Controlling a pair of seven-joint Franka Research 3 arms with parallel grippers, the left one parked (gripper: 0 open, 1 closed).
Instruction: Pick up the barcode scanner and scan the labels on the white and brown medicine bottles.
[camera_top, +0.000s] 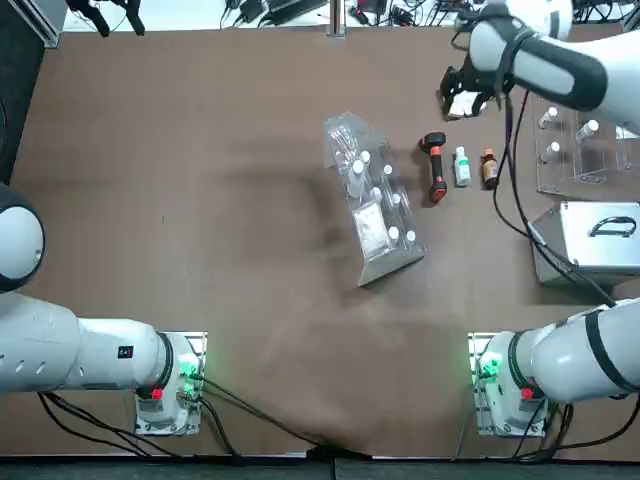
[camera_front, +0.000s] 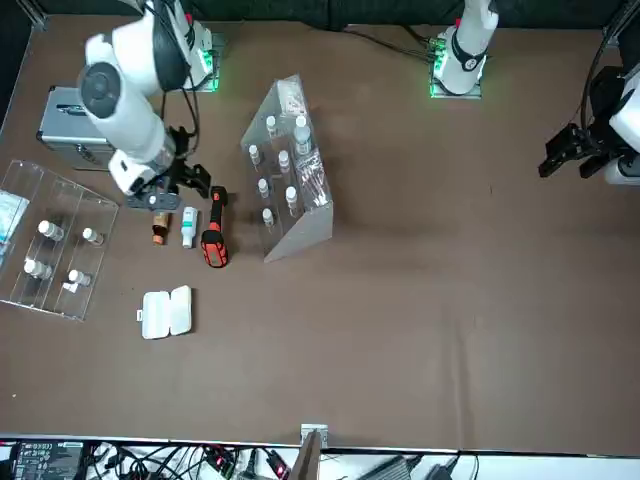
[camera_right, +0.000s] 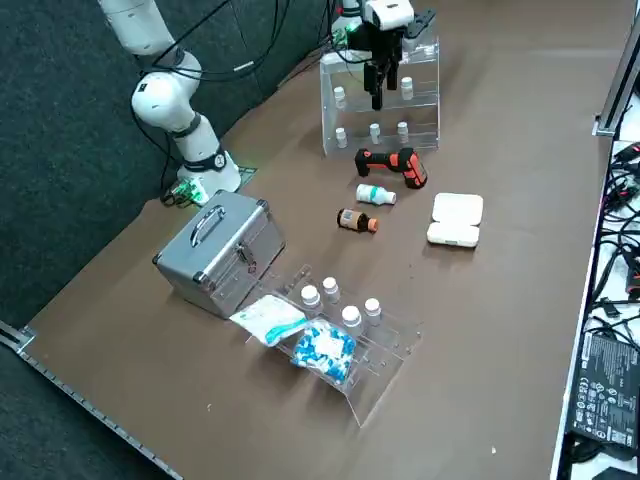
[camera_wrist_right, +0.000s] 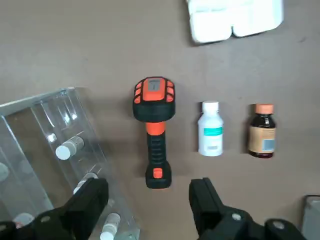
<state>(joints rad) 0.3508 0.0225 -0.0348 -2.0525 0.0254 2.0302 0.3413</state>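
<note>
Silver metal is what you are seeing first: the case (camera_top: 600, 238) is standing close to the bench's right edge, between the near and far right corners. A little further, the clear rack (camera_top: 393, 258) of white-capped vials is standing around the middle, tilted to the bench's edges. Just right of this rack, the barcode scanner (camera_wrist_right: 157, 132) is lying, its black and orange head pointing to the far edge. Beside it, on the right, the white medicine bottle (camera_wrist_right: 210, 131) is lying with its green-blue label, and then the brown medicine bottle (camera_wrist_right: 262, 132) with its orange cap; both caps are pointing to the far edge. Against the right edge, beyond the case, a second clear rack (camera_front: 62, 245) is holding more vials. The right gripper (camera_wrist_right: 150, 185) is hovering above the bench near the scanner and bottles; its fingers are standing apart, grasping nothing. Furthest from you, the white box (camera_front: 165, 313) is lying unfolded toward the far edge.
</note>
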